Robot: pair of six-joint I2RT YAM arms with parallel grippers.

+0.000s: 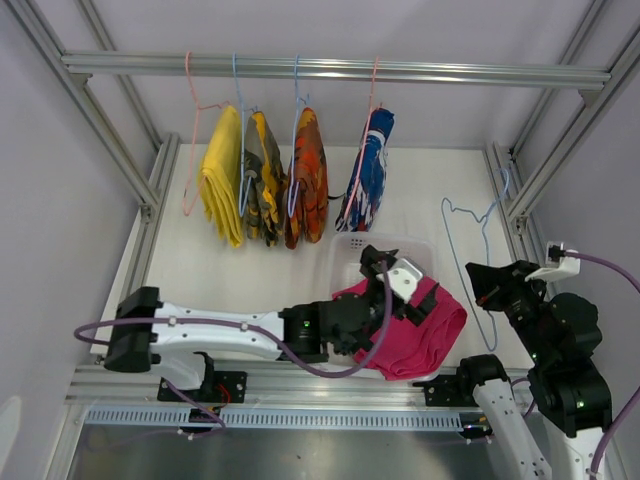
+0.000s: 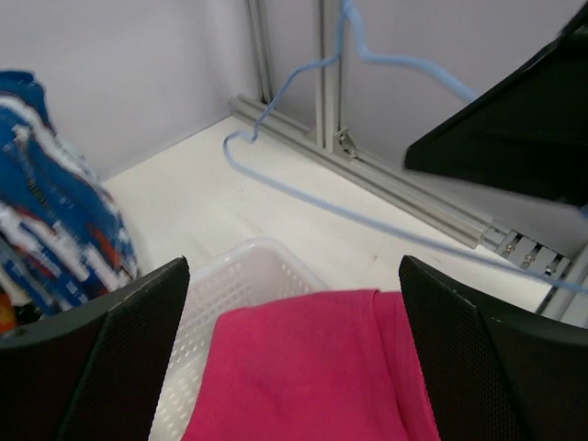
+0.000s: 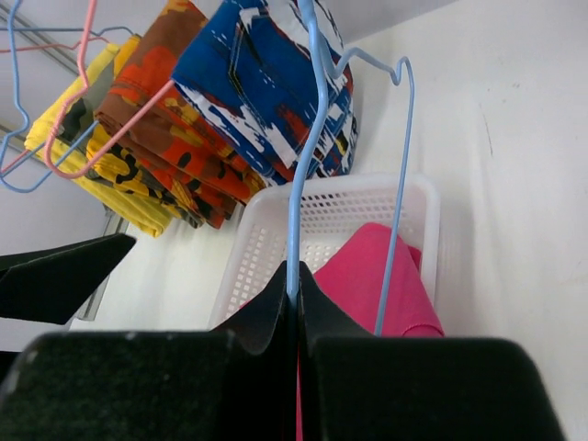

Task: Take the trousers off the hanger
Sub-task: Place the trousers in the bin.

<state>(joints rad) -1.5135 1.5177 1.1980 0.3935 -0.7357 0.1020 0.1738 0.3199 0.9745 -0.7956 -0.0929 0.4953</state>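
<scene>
The magenta-pink trousers lie crumpled in and over the white basket, off any hanger. My left gripper hovers just above them with its jaws wide open; in the left wrist view the pink cloth lies loose between the two fingers. My right gripper is shut on the wire of an empty blue hanger, held up at the right. On the rail hang the yellow, olive camouflage, orange camouflage and blue patterned trousers.
An aluminium frame surrounds the table, with the rail across the back and posts at the sides. A pink hanger with the yellow trousers hangs at the rail's left end. The basket sits below the blue patterned trousers.
</scene>
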